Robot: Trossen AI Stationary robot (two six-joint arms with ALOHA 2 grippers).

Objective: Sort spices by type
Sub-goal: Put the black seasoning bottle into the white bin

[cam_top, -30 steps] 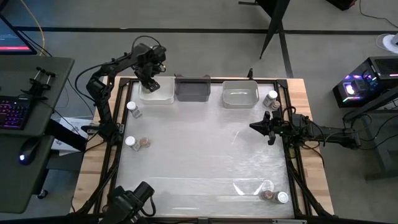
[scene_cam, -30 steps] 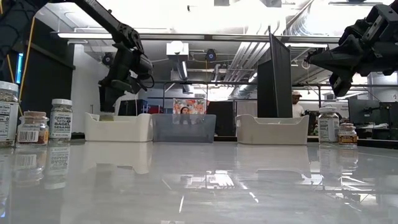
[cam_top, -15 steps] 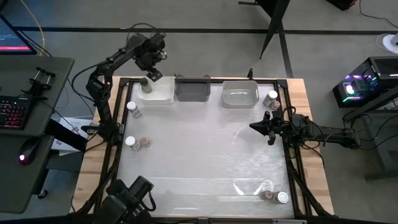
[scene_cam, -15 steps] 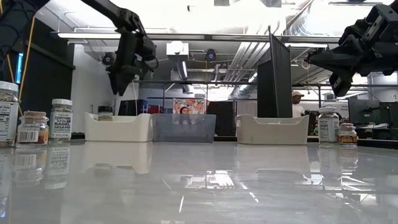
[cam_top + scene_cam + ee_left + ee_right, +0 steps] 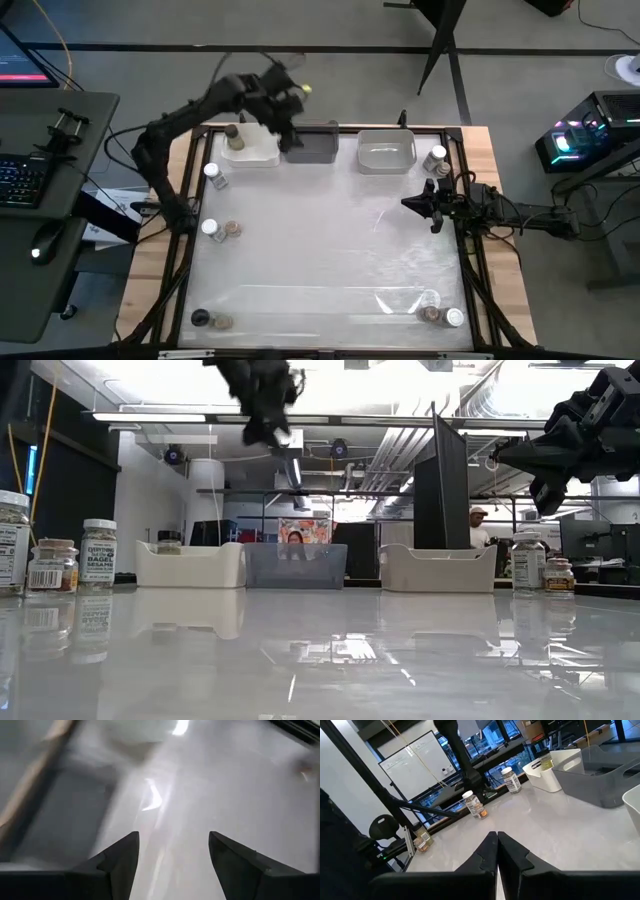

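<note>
High view: left pincer [image 5: 290, 142] now over grey bin [image 5: 312, 146], agape, empty; right pincer [image 5: 411, 204] closed, unmoved.

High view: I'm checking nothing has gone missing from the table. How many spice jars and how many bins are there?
Spice jars: 10 (9 standing on the table, 1 in the white bin)
Bins: 3
Total: 13
</note>
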